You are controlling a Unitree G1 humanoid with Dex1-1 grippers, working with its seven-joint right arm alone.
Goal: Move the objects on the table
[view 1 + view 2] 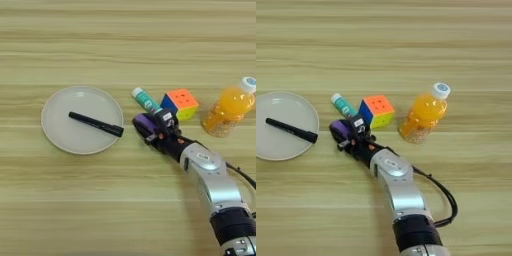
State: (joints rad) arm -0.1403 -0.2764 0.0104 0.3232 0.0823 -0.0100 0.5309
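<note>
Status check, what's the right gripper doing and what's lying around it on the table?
Right gripper at purple block, grip unclear. Glue stick, cube close behind. Black pen on plate.

No readable text anywhere. The bottle (423,116) cap (441,90) carried a small bluish mark, too blurred to read. The glue stick (145,99) showed a green band, no legible lettering. The gripper (152,127) had a tiny white tag, unreadable.

Light wooden table (125,45), horizontal grain stripes, filling the view, evenly lit
</note>
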